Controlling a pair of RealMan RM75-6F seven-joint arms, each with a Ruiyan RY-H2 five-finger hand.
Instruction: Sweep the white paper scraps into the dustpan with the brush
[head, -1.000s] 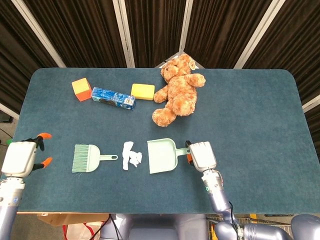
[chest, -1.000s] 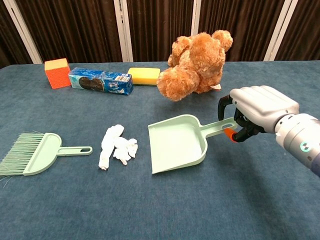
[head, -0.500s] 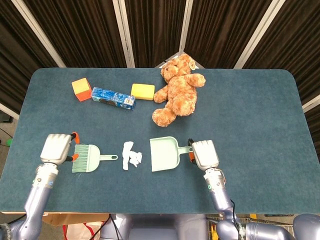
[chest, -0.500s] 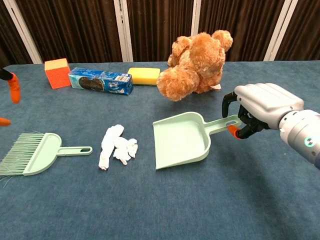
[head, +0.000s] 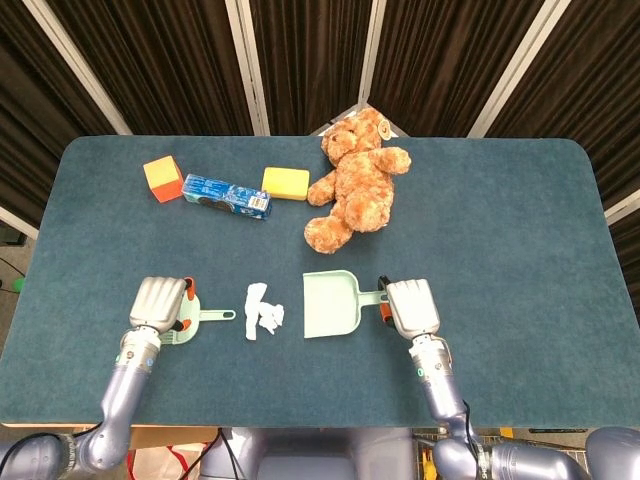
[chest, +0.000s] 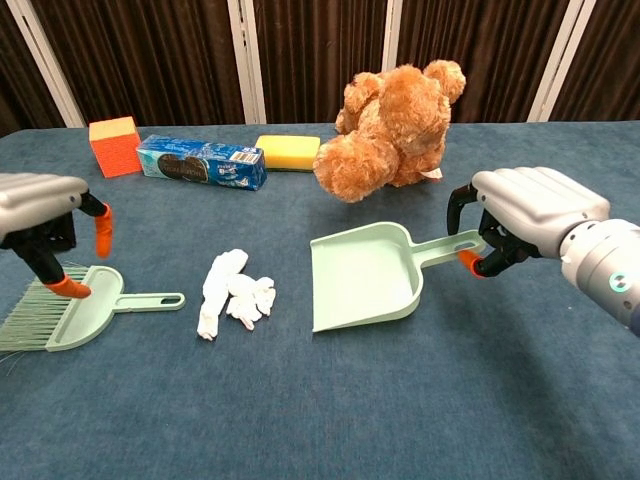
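The right hand (chest: 520, 225) grips the handle of the pale green plastic dustpan (chest: 365, 278), which sits on the blue felt table (chest: 420, 400) with its open mouth towards the crumpled white paper scraps (chest: 232, 292) just beside it. The left hand (chest: 45, 225) hovers over the pale green hand brush (chest: 70, 312) with fingers spread and holding nothing, one orange fingertip seemingly touching the brush head, though contact is hard to confirm.
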